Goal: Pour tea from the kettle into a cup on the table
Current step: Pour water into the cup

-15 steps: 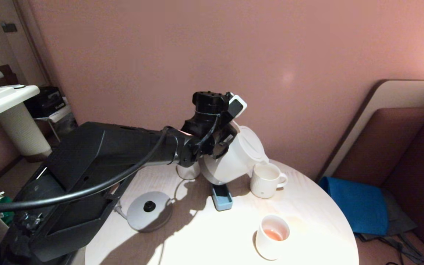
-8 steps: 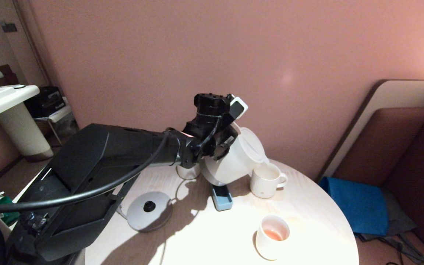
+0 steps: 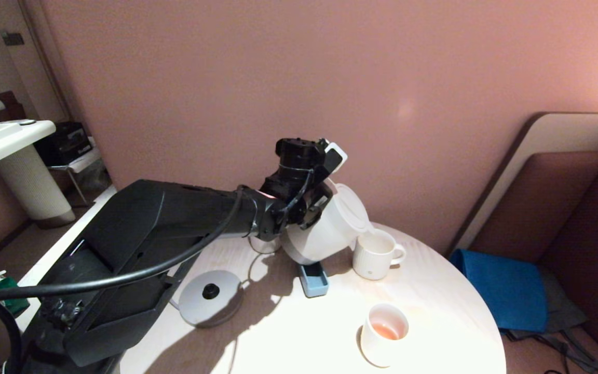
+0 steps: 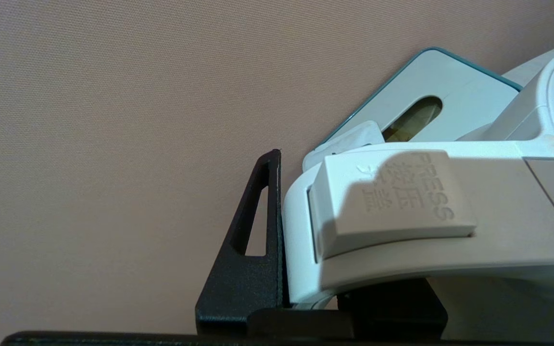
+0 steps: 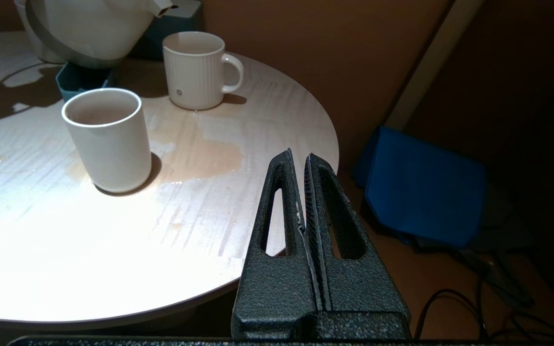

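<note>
Two jaws clamping kettle (image 3: pixel 325 231) handle

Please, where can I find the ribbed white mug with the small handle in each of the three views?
Head view: the ribbed mug stands on the table's far side, right of centre, under the tilted kettle's spout.
Left wrist view: not in it; the kettle's handle and a pale slotted box against the wall.
Right wrist view: the mug is near the top, left of centre, beyond the smooth cup.
Shared landmark: the kettle.
</note>
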You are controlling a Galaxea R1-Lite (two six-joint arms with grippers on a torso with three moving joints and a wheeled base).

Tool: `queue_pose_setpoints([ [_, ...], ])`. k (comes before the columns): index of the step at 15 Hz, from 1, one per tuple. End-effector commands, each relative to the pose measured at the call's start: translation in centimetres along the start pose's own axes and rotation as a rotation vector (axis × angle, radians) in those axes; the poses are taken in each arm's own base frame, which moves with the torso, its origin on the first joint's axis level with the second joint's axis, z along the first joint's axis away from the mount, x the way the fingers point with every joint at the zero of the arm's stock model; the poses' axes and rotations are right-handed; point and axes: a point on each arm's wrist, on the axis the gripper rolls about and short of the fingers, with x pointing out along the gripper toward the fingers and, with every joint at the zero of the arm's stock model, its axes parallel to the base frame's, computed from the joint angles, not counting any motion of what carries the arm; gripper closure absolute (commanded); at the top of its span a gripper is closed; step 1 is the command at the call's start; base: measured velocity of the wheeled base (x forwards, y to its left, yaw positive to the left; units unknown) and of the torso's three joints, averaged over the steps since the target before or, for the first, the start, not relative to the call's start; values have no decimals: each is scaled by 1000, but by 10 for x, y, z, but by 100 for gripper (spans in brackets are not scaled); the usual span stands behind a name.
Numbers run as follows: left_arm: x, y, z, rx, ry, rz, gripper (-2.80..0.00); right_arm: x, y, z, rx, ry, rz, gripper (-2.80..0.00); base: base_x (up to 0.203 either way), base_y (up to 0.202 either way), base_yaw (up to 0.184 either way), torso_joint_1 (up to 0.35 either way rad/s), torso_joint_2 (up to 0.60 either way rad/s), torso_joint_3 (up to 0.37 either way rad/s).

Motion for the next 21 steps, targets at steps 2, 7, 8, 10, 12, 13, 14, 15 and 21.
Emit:
queue_pose_setpoints([
  [2,2,-3,-3,7,7,-2,0,0,0,0,-2,1,0,0,0,0,0,0,0,0],
  [7,2,0,-2,-1,2,4,0,0,0,0,0,1,0,0,0,0,0,0,0,0],
  [8,2,0,-1,-7,-10,12,0,0,0,0,0,1,0,0,0,0,0,0,0,0],
  [10,2,1,0,-13,-22,20,0,0,0,0,0,3,1,0,0,0,0,0,0,0],
  [12,3,-1,-2,-12,-18,18,0,0,0,0,-1,1,0,0,0,0,0,0,0,0],
  [13,4,-2,-3,-12,-16,16,0,0,0,0,0,2,-1,0,0,0,0,0,0,0],
  [14,5,-3,-4,-15,-14,16,0,0,0,0,-1,2,0,0,0,0,0,0,0,0],
  [15,5,-4,-5,-16,-12,13,0,0,0,0,0,1,0,0,0,0,0,0,0,0],
  [21,9,-8,-9,-20,-7,11,0,0,0,0,0,1,0,0,0,0,0,0,0,0],
])
